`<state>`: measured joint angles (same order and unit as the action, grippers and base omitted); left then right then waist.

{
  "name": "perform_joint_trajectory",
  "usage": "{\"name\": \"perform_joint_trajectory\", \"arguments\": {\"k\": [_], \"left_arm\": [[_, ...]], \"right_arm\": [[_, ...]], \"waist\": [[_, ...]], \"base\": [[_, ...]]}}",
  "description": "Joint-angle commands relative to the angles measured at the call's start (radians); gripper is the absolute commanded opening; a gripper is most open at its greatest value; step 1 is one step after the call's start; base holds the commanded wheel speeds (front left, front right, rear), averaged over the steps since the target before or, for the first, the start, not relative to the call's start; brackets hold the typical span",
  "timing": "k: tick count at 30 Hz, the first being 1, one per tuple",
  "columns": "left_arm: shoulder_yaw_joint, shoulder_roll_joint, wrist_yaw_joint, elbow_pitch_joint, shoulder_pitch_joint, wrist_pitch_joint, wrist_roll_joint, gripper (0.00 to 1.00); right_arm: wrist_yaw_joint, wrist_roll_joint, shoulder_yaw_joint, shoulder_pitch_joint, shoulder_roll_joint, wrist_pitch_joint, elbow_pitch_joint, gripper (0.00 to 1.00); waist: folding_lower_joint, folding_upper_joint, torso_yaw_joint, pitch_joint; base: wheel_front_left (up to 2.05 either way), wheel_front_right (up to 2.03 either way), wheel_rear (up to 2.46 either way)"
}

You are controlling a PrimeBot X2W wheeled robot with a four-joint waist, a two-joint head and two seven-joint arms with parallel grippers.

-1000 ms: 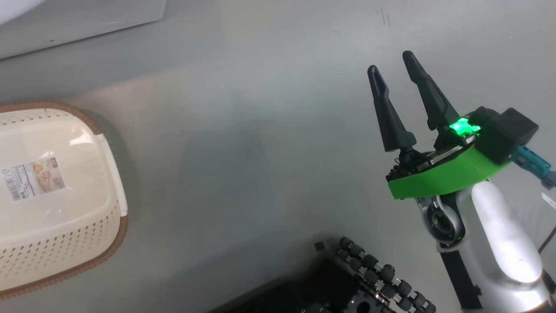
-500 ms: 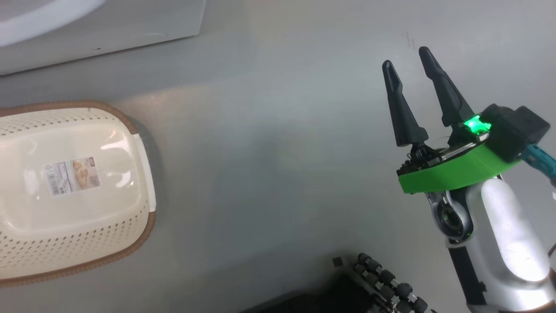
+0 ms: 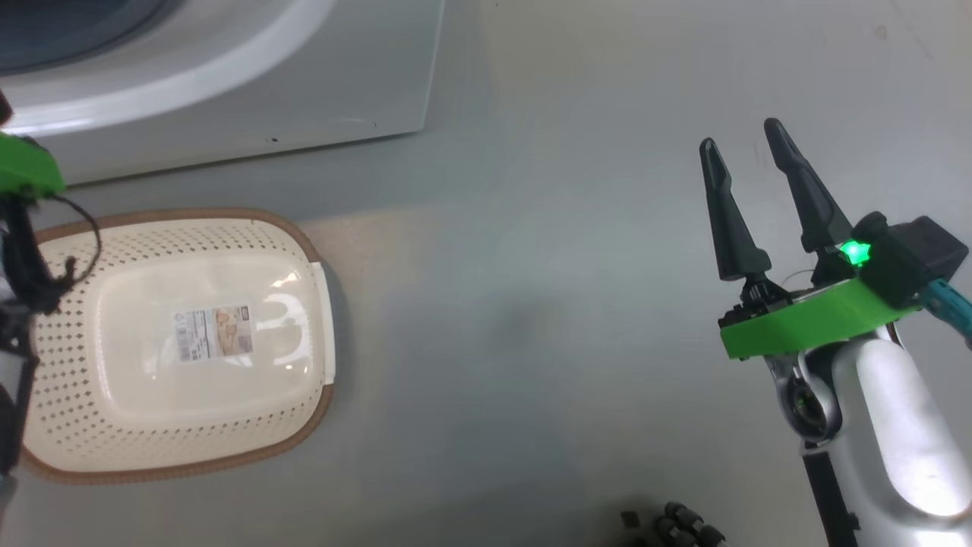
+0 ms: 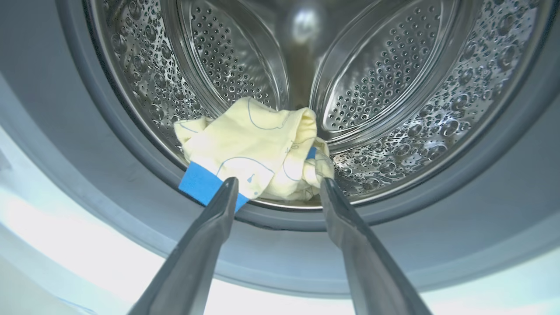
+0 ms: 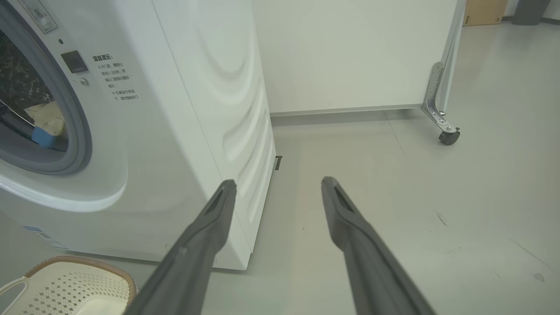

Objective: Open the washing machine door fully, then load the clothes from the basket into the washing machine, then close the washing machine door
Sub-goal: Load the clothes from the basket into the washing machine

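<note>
Left wrist view: the left gripper (image 4: 278,188) is spread wide at the mouth of the washing machine (image 4: 65,245), its two dark fingers (image 4: 205,245) bare. The fingertips frame the clothes (image 4: 253,148); whether either tip touches the cloth cannot be told.

Head view: the right gripper (image 3: 743,137) is likewise parted, gripping nothing and hanging above the grey floor (image 3: 531,304), well apart from the basket (image 3: 68,357).

Surface and room: the floor is smooth and pale grey. The basket stands on it just in front of the washing machine's white base, with the label (image 3: 214,333) showing on its bare bottom. In the right wrist view, a white partition (image 5: 350,52) on a caster (image 5: 448,136) stands behind the machine.

Task objects: the clothes lie bunched at the front lower lip of the dimpled steel drum (image 4: 393,87), just inside the grey gasket (image 4: 481,183). They are pale cream-yellow with thin blue outlines, and a bright blue patch (image 4: 199,186) hangs at the near left edge.
</note>
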<state>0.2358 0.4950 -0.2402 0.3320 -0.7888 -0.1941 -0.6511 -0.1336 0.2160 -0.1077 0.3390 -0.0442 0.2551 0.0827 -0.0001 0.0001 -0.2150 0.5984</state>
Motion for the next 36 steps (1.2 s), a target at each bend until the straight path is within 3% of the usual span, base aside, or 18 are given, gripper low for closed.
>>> {"name": "perform_joint_trajectory", "arguments": {"k": [1, 9, 15, 36], "left_arm": [[-0.036, 0.031, -0.032, -0.059, 0.039, -0.019, 0.006, 1.0], [-0.017, -0.053, -0.1, -0.201, 0.287, -0.059, 0.041, 1.0], [-0.006, -0.118, -0.126, -0.253, 0.45, -0.066, 0.055, 1.0], [0.025, -0.148, -0.17, -0.334, 0.675, -0.062, 0.091, 1.0]], "right_arm": [[0.003, -0.01, -0.005, -0.03, -0.006, 0.006, -0.024, 1.0], [0.003, -0.041, 0.012, -0.081, -0.006, -0.021, -0.025, 1.0], [0.003, -0.071, 0.009, -0.114, -0.006, -0.053, -0.032, 1.0], [0.003, -0.085, 0.015, -0.237, -0.006, -0.119, -0.098, 1.0]], "waist": [[0.0001, -0.0001, 0.037, -0.052], [0.0001, -0.0001, 0.079, -0.155], [0.0001, -0.0001, 0.097, -0.228], [0.0001, -0.0001, 0.12, -0.363]], "base": [[0.0, 0.0, 0.0], [0.0, 0.0, 0.0], [0.0, 0.0, 0.0], [0.0, 0.0, 0.0]]}}
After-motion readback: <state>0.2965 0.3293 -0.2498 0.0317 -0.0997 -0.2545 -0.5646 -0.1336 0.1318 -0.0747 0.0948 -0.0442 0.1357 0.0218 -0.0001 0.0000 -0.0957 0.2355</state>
